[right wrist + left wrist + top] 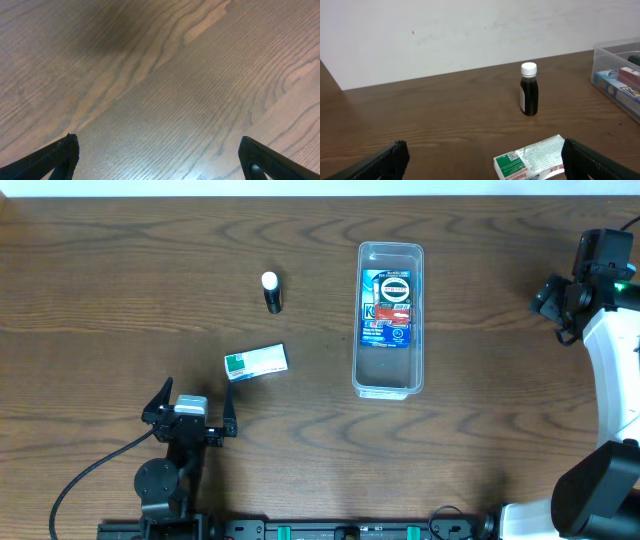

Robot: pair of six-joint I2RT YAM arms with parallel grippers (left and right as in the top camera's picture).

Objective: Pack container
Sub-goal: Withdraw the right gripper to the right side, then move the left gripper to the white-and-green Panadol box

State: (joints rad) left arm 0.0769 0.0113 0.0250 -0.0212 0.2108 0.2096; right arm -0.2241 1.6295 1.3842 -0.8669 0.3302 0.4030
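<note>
- The left gripper [193, 406] sits in the lower left of the overhead frame with its jaws spread wide and nothing between them. In its wrist view the two dark fingers [380, 162] show only at the bottom corners.
- Just ahead of that gripper lies a small green-and-white box [256, 362], flat on the table [480, 450] and slightly askew. In the wrist view it lies at the bottom edge, close to the finger at lower right. The overhead view shows no gap between box and finger.
- Farther up from the box stands a dark bottle [271, 292] with a white cap, upright, in the upper middle of the left wrist view. It is clear of the box and the container.
- The container [389, 385] stands right of centre in the overhead frame with its long side running up and down the picture. It is well apart from both grippers.
- A blue snack box [387, 305] lies flat in the upper half of the container. The lower half shows bare clear plastic.
- The right gripper [159, 150] is at the upper right edge of the overhead frame, far from the container. Its jaws are also wide apart and grip nothing. Its wrist view shows only wood grain between the two finger tips.
</note>
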